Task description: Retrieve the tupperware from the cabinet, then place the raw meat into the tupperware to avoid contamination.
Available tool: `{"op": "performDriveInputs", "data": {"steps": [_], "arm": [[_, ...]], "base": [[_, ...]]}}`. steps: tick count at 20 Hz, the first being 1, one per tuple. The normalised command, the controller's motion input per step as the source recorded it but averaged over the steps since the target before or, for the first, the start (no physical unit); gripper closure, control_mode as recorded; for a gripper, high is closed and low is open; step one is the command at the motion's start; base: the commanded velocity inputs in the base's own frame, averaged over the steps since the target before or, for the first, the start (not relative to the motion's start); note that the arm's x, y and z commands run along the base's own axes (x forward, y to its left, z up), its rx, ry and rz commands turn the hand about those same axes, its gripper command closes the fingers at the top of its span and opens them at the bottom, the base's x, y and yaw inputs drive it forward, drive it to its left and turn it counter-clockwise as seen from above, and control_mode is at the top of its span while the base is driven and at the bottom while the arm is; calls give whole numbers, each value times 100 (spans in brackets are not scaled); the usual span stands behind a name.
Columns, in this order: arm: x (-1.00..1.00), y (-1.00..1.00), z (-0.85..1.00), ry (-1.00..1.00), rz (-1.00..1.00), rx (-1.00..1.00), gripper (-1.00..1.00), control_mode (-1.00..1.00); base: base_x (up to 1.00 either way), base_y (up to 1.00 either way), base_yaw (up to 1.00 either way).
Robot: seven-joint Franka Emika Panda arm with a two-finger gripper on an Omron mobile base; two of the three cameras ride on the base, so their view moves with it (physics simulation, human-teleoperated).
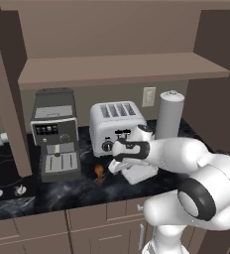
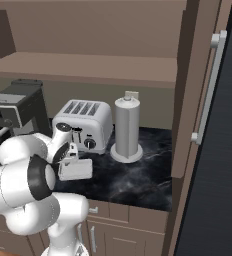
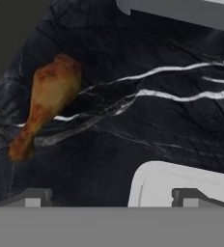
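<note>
Gripper hangs low over the dark marble counter, jaws spread wide, empty. We see the white tupperware on the counter just before the toaster; raw meat lies beside it, apart.

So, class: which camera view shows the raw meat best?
The hand view: the raw meat lies large and unobstructed on the dark counter, its drumstick shape plain. In the left base view it is a tiny orange speck beside the arm.
</note>
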Motion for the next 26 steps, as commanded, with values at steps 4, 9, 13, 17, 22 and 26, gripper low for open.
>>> {"op": "performDriveInputs", "data": {"steps": [4, 9, 13, 17, 22, 26], "arm": [[0, 0, 36, 8, -1, 0, -100, -100], [-7, 0, 38, 8, -1, -1, -100, -100], [-10, 0, 36, 10, -2, -2, -100, -100], [-16, 1, 31, 10, -3, -3, -100, -100], [-19, 10, 17, 10, -8, -4, -100, -100], [-14, 22, 11, 8, -10, -2, -100, -100]], "base": [[0, 0, 0], [0, 0, 0], [0, 0, 0], [0, 0, 0], [0, 0, 0], [0, 0, 0]]}}
